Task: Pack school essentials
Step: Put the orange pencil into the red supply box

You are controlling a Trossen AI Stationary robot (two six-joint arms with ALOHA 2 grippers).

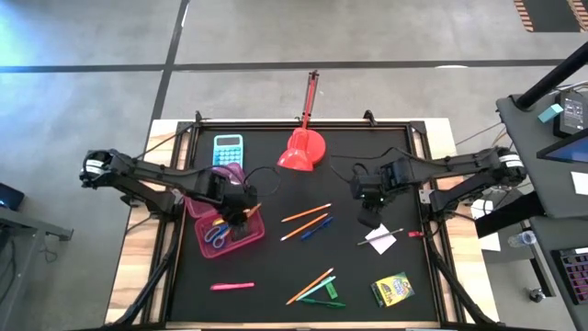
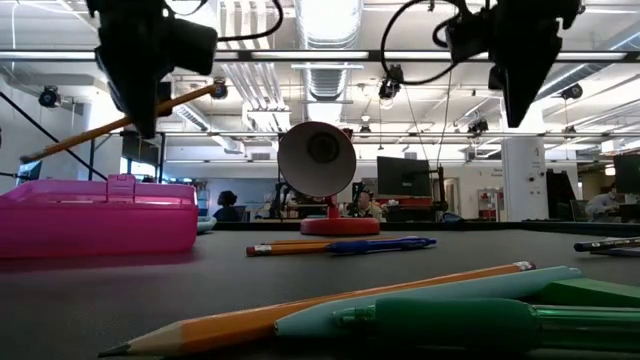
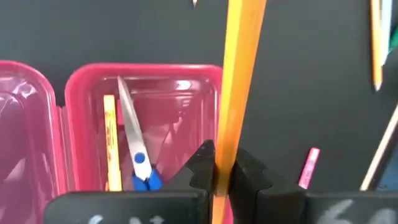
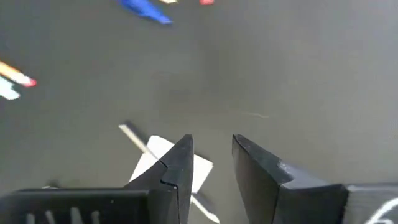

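Observation:
An open pink box [image 1: 246, 241] sits at the table's left with blue-handled scissors [image 3: 138, 163] and a yellow stick inside. My left gripper [image 1: 241, 213] hangs above the box, shut on an orange pencil [image 3: 239, 81]. My right gripper [image 4: 211, 163] stands open above a small white square [image 1: 380, 239], which lies flat with a thin stick across it; nothing is between its fingers. More pencils and pens [image 1: 308, 221], a pink highlighter [image 1: 231, 286] and a crayon box [image 1: 392, 289] lie flat on the dark mat. My left gripper pinches the pencil's shaft [image 3: 222, 163] between its two fingers, nearer one end than the middle. The fingers come from above, pointing steeply down, and lie across the pencil. The pencil [image 2: 90, 132] is lifted clear, slanting over the pink box [image 2: 100, 215].
A light-blue calculator [image 1: 228, 149] and a red lamp-shaped object [image 1: 303, 152] stand at the far side. A pencil and green pens [image 1: 317, 290] lie near the front edge. The mat between the two grippers holds only loose pencils and a blue pen.

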